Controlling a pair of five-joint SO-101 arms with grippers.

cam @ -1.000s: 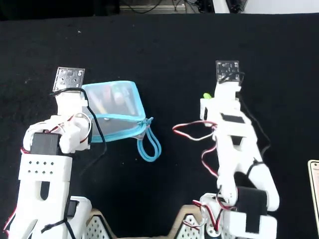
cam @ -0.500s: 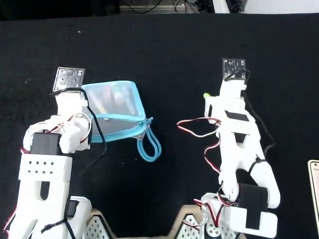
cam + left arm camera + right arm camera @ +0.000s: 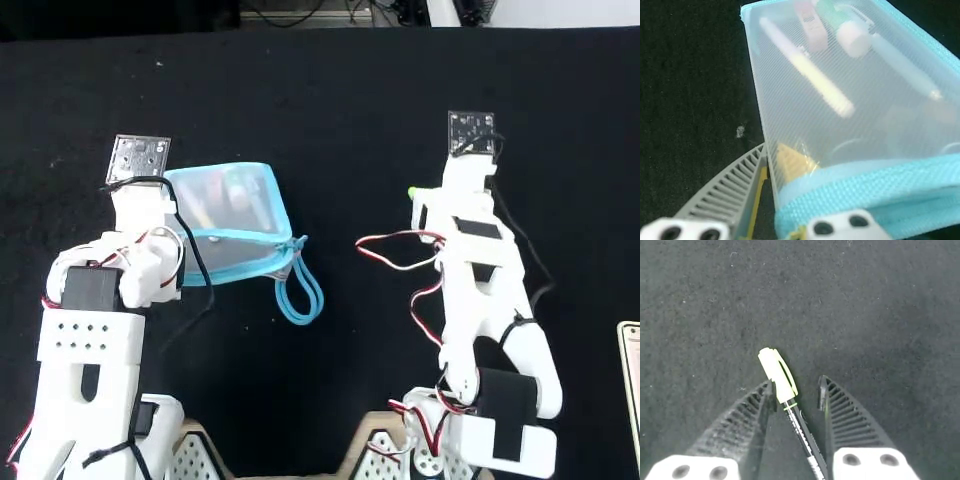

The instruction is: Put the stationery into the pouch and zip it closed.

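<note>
Left gripper (image 3: 768,169): clamped on the pouch (image 3: 235,215) at its zip edge.
Right gripper (image 3: 796,388): apart, astride the green-capped pen (image 3: 778,373), mid-counter (image 3: 330,90).

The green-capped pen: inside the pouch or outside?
Outside: the pen lies on the table within the open right gripper, apart from the pouch.

Pouch (image 3: 235,225) lies left of centre on the table (image 3: 330,80), stationery (image 3: 810,75) inside it, and its strap (image 3: 298,290) trails off its right corner toward the near edge. Left gripper (image 3: 771,167) sits at the pouch's near left corner, clamped on it. Well apart to the right, a pen (image 3: 777,372) lies on the table between the spread jaws of the right gripper (image 3: 796,383).
</note>
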